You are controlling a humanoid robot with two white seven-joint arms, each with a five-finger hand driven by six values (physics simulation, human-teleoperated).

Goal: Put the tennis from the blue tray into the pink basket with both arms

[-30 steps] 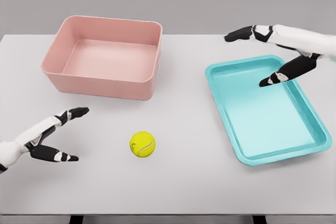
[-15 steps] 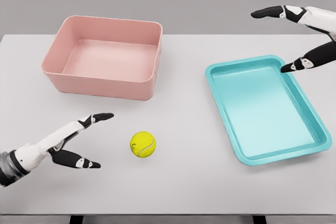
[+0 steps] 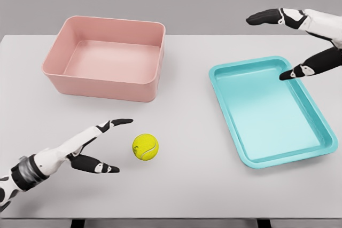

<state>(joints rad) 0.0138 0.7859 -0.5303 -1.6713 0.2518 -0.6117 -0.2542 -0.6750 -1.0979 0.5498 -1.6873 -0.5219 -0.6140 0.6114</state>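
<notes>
A yellow tennis ball (image 3: 145, 147) lies on the white table, left of the blue tray (image 3: 318, 116) and in front of the pink basket (image 3: 101, 85). My left hand (image 3: 114, 145) is open just left of the ball, with the fingers spread on either side of a gap that faces the ball, not touching it. My right hand (image 3: 273, 44) hovers open above the tray's far right corner and holds nothing. Nothing lies in the tray or in the basket.
The white table (image 3: 181, 116) spreads beneath everything, its front edge near the bottom of the picture. A grey wall stands behind it.
My left hand has reached right, closing in on the ball. My right hand rose and drew back from over the tray to its far right corner. The ball stays put.
</notes>
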